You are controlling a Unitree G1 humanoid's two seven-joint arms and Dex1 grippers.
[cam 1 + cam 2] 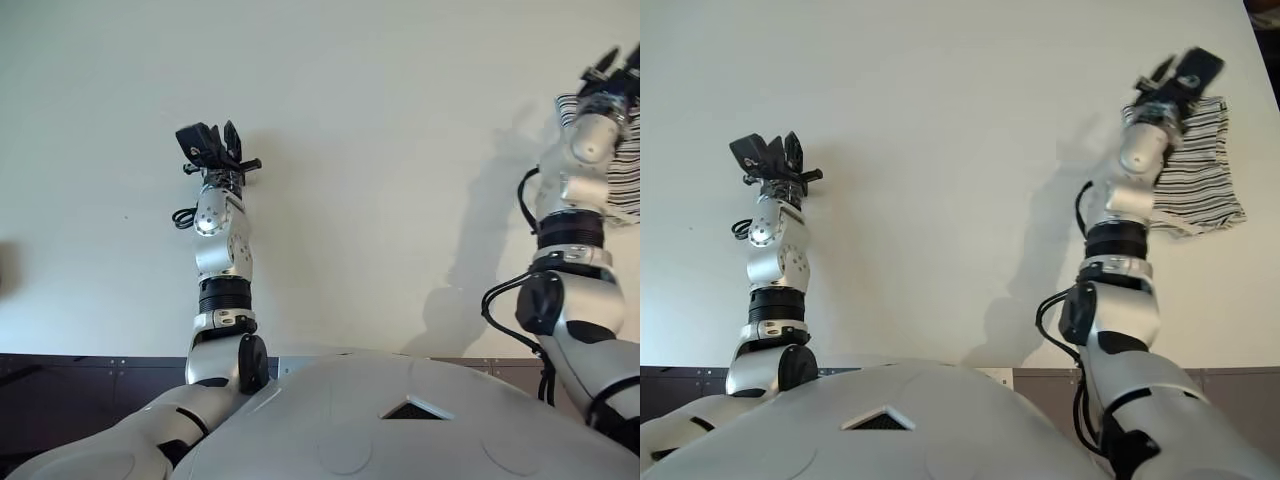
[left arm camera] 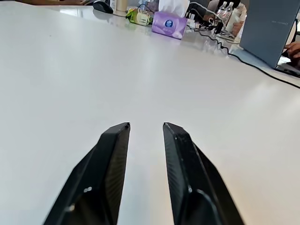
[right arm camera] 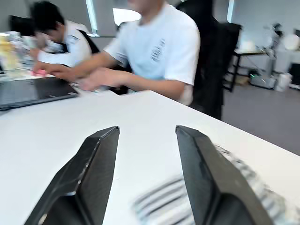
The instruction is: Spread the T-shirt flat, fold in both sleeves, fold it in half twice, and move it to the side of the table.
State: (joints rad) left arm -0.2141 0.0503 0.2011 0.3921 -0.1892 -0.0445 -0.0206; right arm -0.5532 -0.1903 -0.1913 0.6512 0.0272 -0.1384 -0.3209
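Note:
The striped T-shirt point(image 1: 1206, 175) lies folded into a small bundle near the right side of the white table point(image 1: 940, 120). My right gripper point(image 1: 1180, 72) hovers over the bundle's far left corner. It is open and holds nothing. In the right wrist view the stripes point(image 3: 262, 197) show between and beside its fingers point(image 3: 108, 133). My left gripper point(image 1: 215, 143) is held above bare table at the left, far from the shirt. Its fingers point(image 2: 117, 133) stand apart in the left wrist view, with nothing between them.
At the table's far end stand a purple tissue box point(image 2: 168, 24), bottles, a grey laptop point(image 2: 269, 28) and a black cable point(image 2: 243, 58). The table's right edge point(image 1: 1260, 50) runs close to the shirt. A dark laptop point(image 3: 33, 91) lies beyond the right gripper.

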